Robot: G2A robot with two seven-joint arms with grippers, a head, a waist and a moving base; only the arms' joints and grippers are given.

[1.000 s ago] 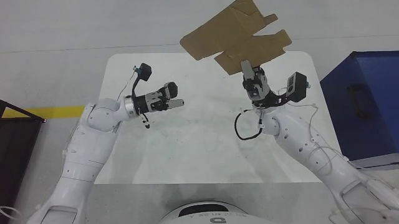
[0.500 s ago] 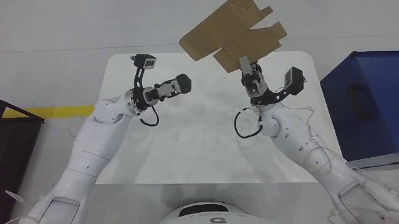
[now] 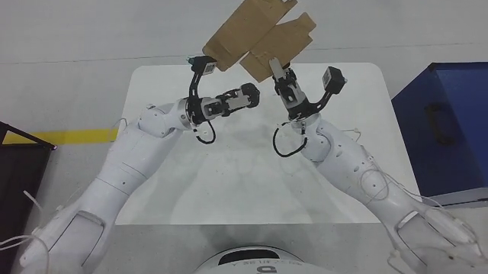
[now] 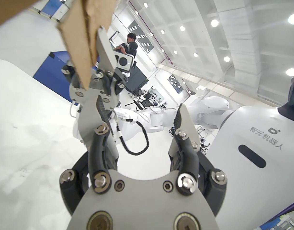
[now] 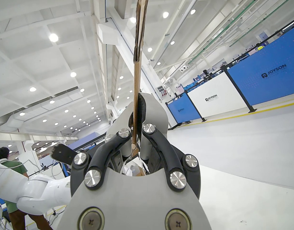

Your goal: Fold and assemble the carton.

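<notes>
White bench (image 3: 229,175) in a high-ceilinged hall. Right gripper (image 3: 279,85) is clamped on the lower edge of the flattened carton (image 3: 255,26). The sheet rises edge-on straight out of its jaws, clear of the bench, with its long axis running away from that gripper. Left gripper (image 3: 250,96) hangs just beside the right one, fingers apart and empty, with the carton's lower corner just ahead of and above its tips. Judgement: the left arm is free and nearest that loose corner, so the next move calls for it to take the panel there.

Overhead top view, wrist views sharing carton (image 3: 245,30)
</notes>
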